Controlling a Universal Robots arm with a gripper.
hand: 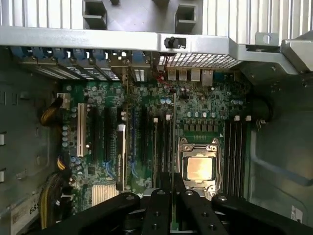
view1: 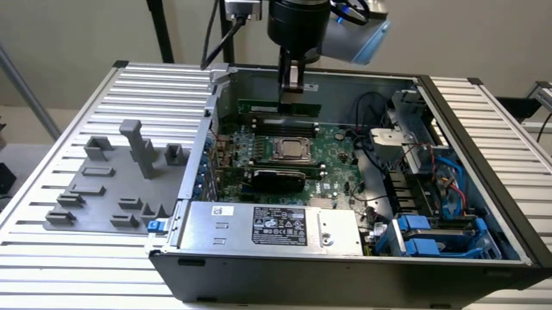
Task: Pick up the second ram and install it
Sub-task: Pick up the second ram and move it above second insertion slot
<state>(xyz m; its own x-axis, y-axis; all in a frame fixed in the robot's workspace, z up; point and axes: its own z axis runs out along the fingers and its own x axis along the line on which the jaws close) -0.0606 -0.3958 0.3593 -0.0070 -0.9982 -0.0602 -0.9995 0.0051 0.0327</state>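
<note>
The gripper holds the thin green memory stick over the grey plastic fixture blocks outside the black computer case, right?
No. The gripper holds the thin green memory stick over the green motherboard inside the black computer case; the exterior view shows it.

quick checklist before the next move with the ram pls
1. Grip: ram held in the pincer: ok.
2. Alignment: in the wrist view, ram edge runs parallel to the slots beside the CPU: ok.
3. Target: ram directly over an empty slot: cannot tell.
4. Latches open: cannot tell.
5. Clearance: cables lie toward the exterior view's right, apart from the ram: ok.
</note>
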